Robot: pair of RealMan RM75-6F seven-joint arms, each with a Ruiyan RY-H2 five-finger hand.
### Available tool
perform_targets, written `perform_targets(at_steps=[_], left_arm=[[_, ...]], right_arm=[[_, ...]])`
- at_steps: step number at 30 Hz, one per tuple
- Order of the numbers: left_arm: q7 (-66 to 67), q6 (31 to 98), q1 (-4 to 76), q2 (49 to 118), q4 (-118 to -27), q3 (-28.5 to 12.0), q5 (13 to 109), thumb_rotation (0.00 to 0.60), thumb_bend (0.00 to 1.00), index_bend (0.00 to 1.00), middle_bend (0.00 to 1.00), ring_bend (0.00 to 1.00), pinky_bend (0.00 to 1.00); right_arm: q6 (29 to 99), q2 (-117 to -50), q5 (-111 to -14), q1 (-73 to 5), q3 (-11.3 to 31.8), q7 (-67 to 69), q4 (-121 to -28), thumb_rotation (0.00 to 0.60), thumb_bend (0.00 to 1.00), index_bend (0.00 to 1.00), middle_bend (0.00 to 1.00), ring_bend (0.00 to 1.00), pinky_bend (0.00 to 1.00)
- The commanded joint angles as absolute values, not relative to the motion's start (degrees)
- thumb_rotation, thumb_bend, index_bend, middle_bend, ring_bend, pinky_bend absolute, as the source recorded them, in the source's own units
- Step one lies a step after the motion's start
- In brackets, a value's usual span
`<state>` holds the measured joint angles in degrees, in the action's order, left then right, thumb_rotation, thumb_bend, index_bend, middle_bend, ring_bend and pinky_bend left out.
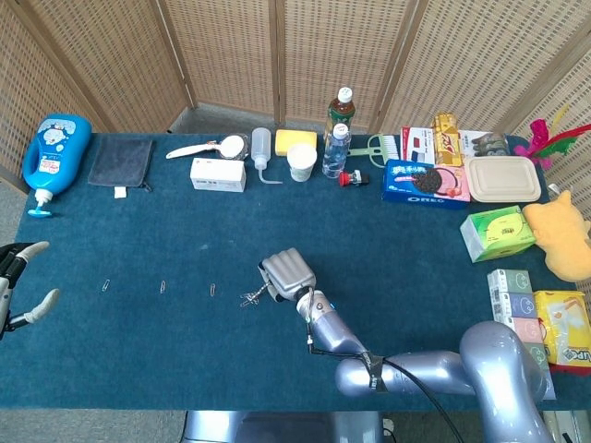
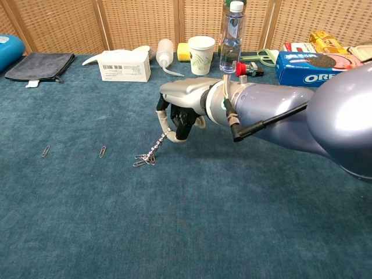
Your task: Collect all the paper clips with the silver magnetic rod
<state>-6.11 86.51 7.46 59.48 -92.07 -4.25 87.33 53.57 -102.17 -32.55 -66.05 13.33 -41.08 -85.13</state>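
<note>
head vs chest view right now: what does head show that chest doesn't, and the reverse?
Head only: the left hand at the table's left edge, fingers apart, holding nothing; the blue bottle; the yellow plush toy. Chest only: clips visibly clustered at the silver magnetic rod tip, and the fingers wrapped around the rod's top. Both: right hand gripping the rod, two loose paper clips left of it, Oreo box.

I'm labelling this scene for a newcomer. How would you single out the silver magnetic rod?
On the blue table, find the right robot hand near the middle. The silver magnetic rod slants down-left from its grip; unlike the loose paper clips further left, it's long and beaded, with clips stuck at its tip.
</note>
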Motion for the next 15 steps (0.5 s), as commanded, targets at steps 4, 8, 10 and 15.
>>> perform_targets(at_steps=[4,8,10,15], left_arm=[[-6.17,86.51,7.46,59.5,-91.99,-4.28,87.24,0.057,0.36,0.17,0.21,0.16,0.15],[-6.3,86.53,7.48,59.5,-91.86,-4.26,87.35,0.058,0.36,0.17,0.21,0.16,0.15],[-6.4,86.53,7.47,59.53,-91.79,-4.23,87.38,0.058,0.36,0.17,0.21,0.16,0.15],[-6.62,86.68,7.47,59.66,-91.52,-4.22,87.54,0.057,0.36,0.17,0.21,0.16,0.15]], right_arm=[[53.25,-102.17,-33.12,-66.19,13.12,-40.67,-84.88,0.6,0.51,0.48,0.67,0.76,0.63],[53.03,-102.07,-33.77,-66.26,13.01,-40.33,-84.81,0.6,0.51,0.43,0.64,0.74,0.63],[52.74,-101.9,-34.08,-66.25,12.86,-40.12,-84.88,0.6,0.51,0.41,0.62,0.72,0.63],[52.83,-101.49,-35.03,-65.97,12.84,-39.28,-85.16,0.6,0.51,0.33,0.57,0.69,0.63]])
